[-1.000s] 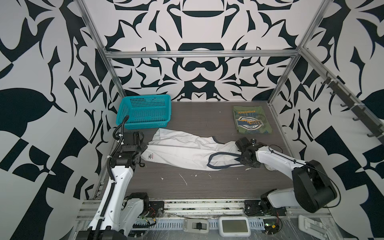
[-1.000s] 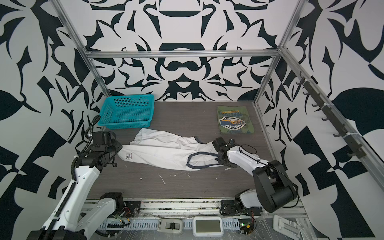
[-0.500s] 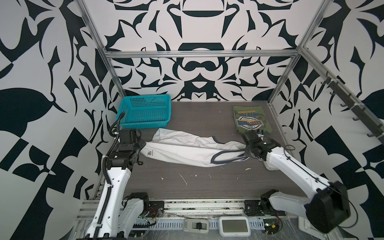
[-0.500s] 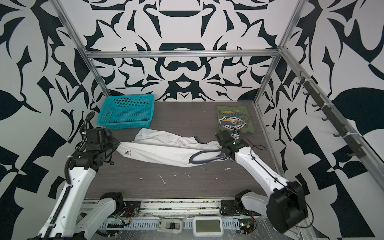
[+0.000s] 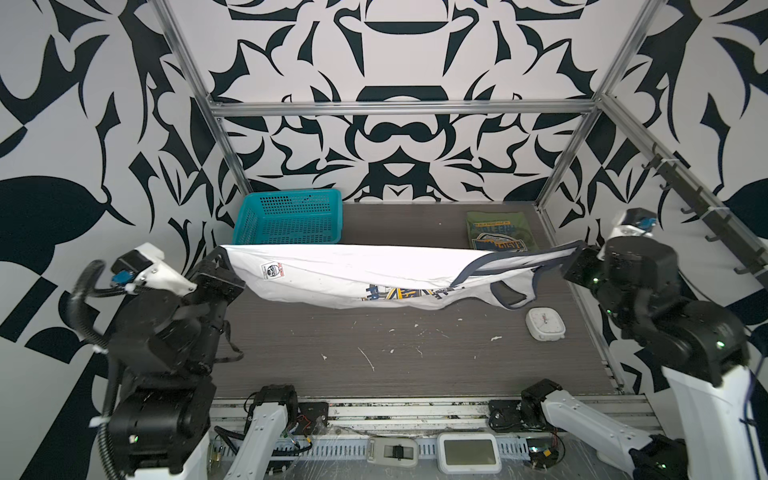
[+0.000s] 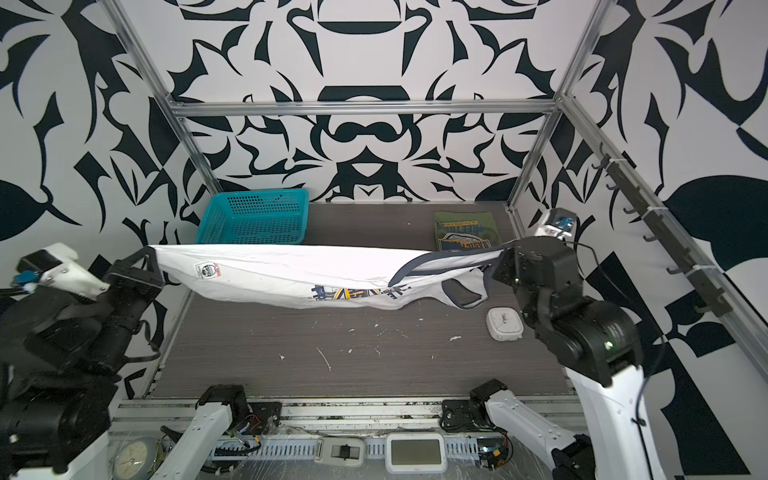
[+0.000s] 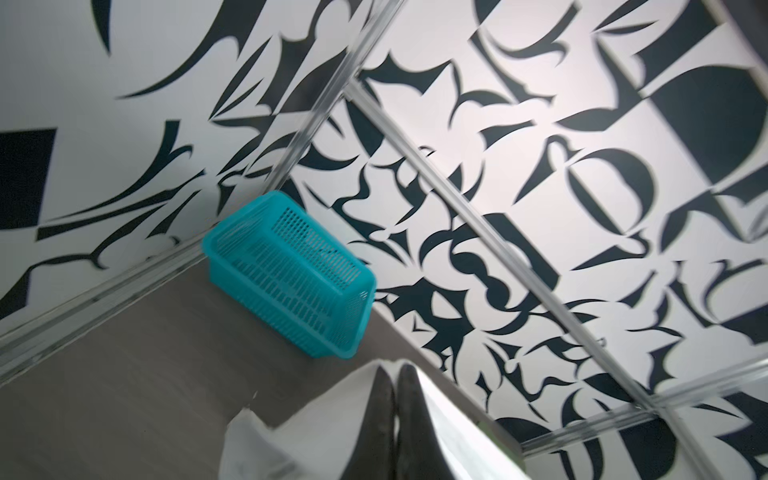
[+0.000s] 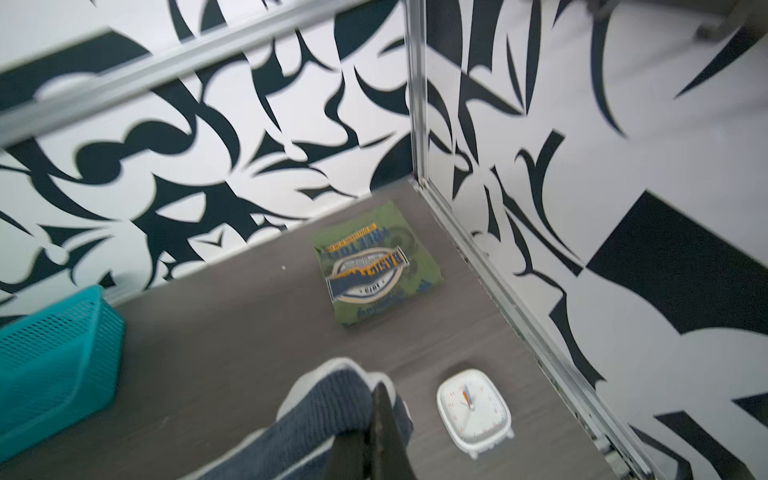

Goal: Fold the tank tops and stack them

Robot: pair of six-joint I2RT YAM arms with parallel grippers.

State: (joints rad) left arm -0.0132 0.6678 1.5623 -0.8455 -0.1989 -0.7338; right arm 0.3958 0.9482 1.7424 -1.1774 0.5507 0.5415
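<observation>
Cloth is held in the air between both arms. In both top views the white tank top (image 5: 332,274) spans the table (image 5: 415,374) from side to side, clear of the surface and sagging in the middle, with its badge print on the low fold. The left gripper (image 5: 219,259) is closed on the hem corner; the left wrist view shows its fingers (image 7: 384,415) pressed together on white fabric. The right gripper (image 5: 575,258) is closed on the navy-trimmed strap end, and the right wrist view shows ribbed navy trim bunched at the jaws. A loose strap loop dangles below that grip.

The olive tank top (image 5: 496,232) lies folded flat at the far right corner of the table, badge up.

Handling, as judged: the garment is light and limp with no stiffness of its own. It will droop wherever it is unsupported, and a thin single layer could slide out of a pinch. The thicker trim and the hem corners look the surest places to hold.

Clearances: the teal basket (image 5: 286,220) sits at the far left corner, just behind the left end of the cloth. A white clock (image 5: 545,324) lies near the right edge, under the dangling loop, and could snag it on lowering. The side frame rails stand close to both grippers. The centre and front of the table offer open room.
</observation>
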